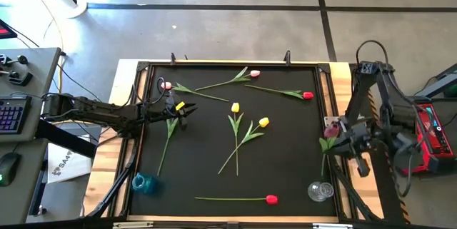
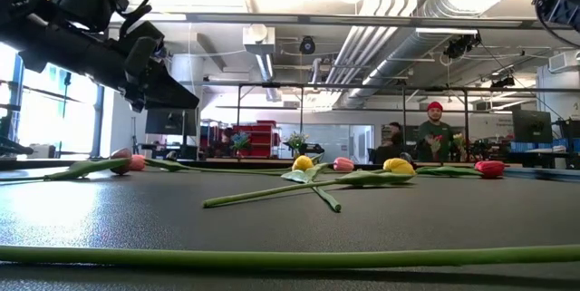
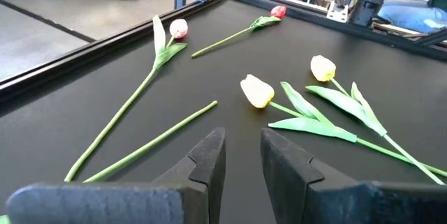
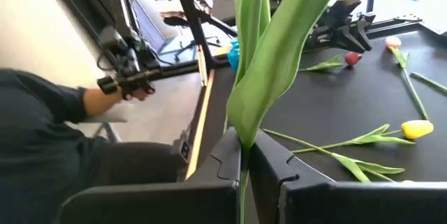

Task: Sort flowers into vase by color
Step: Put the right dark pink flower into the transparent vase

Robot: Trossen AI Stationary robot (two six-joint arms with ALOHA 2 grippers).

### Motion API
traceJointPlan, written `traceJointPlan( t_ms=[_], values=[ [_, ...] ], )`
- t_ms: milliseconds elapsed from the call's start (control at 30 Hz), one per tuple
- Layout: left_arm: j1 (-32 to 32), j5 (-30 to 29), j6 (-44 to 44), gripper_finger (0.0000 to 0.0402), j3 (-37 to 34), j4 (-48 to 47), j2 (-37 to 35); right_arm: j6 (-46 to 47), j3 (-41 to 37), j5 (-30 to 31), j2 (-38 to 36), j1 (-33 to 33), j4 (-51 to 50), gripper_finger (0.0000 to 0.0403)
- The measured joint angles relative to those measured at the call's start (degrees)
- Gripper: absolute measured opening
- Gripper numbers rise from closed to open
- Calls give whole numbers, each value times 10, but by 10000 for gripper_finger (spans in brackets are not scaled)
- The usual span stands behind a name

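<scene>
Tulips lie flat on the black mat (image 1: 285, 165): pink ones (image 1: 166, 85) (image 1: 253, 74), red ones (image 1: 308, 95) (image 1: 271, 199), yellow ones (image 1: 235, 107) (image 1: 263, 122). My left gripper (image 3: 242, 160) is open and low over the mat's left part, with a bare green stem (image 3: 157, 142) lying just ahead of its fingers and a yellow tulip (image 3: 256, 91) beyond. My right gripper (image 4: 245, 155) is at the mat's right edge, shut on a tulip (image 1: 328, 143) with a dark reddish head. A clear vase (image 1: 320, 190) and a blue vase (image 1: 145, 182) stand at the near corners. My right gripper pinches the tulip's green stem between its two fingers, right where the leaves begin (image 4: 244, 132). The fingers lie across the stem, pointing toward the table's left. The long leaves (image 4: 279, 49) rise past the fingertips, and the stem's lower end (image 1: 323, 172) runs toward the near edge.
A raised black frame (image 1: 136, 136) borders the mat. The near red tulip's stem (image 2: 272, 257) stretches along the near edge. A keyboard (image 1: 11, 115) and mouse sit on a desk to the left. A person (image 2: 437, 137) stands in the room behind.
</scene>
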Motion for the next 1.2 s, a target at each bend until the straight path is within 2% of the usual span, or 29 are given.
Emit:
traceJointPlan(
  t_ms=[267, 700, 967, 1200],
  values=[
    [0, -17, 0, 81, 0, -2, 0, -25, 0, -49, -4, 0, 75, 0],
    [0, -20, -10, 81, 0, -2, 0, -19, 0, -45, 100, 0, 97, 3],
    [0, -19, -15, 81, 0, -2, 0, 72, 0, -83, 142, 0, 74, 56],
    [0, -19, -25, 81, 0, -2, 0, 148, 0, -137, 134, 0, 74, 104]
  ],
)
